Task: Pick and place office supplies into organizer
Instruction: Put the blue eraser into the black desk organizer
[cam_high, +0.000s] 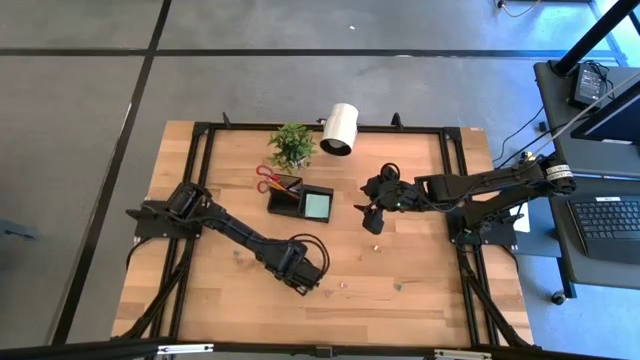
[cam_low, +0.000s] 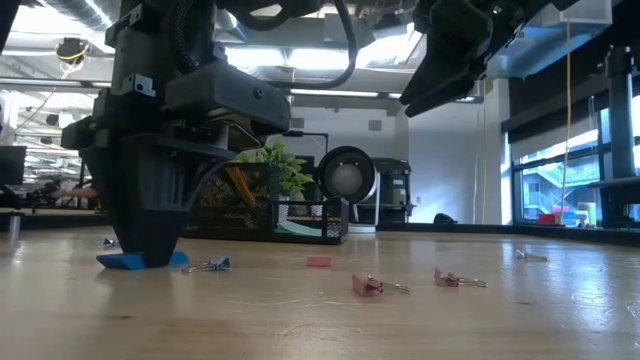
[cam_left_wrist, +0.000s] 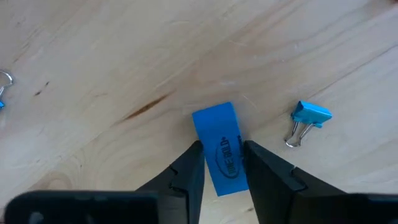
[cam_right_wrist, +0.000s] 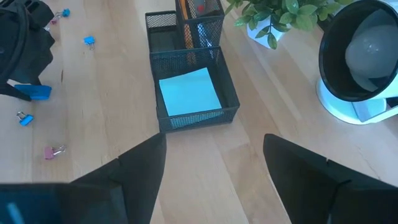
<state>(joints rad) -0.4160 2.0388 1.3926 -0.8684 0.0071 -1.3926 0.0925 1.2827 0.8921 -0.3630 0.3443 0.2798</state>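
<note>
A small blue piece (cam_left_wrist: 219, 134) lies flat on the wooden table, near its front middle. My left gripper (cam_high: 305, 281) points down over it and is shut on it. The black organizer (cam_high: 300, 200) stands at the middle back. It holds the pale teal note pad (cam_right_wrist: 188, 92) in one compartment, and pencils (cam_right_wrist: 185, 25) stand in the other. Red-handled scissors (cam_high: 268, 178) stick up at its far left. My right gripper (cam_right_wrist: 214, 146) hangs open above the table, right of the organizer, with nothing between its fingers. My left gripper pinches the blue piece's two long sides (cam_left_wrist: 211, 163) between its two fingers, at the end nearer the wrist. The fingers come from above, pointing down, and lie across the piece. The piece rests flat on the table (cam_low: 125, 261).
Small binder clips lie scattered: a blue one (cam_left_wrist: 308, 117) right beside the blue piece, pink ones (cam_low: 368, 286) toward the table's front. A green potted plant (cam_high: 292, 143) and a white lamp (cam_high: 340, 128) stand at the back edge behind the organizer.
</note>
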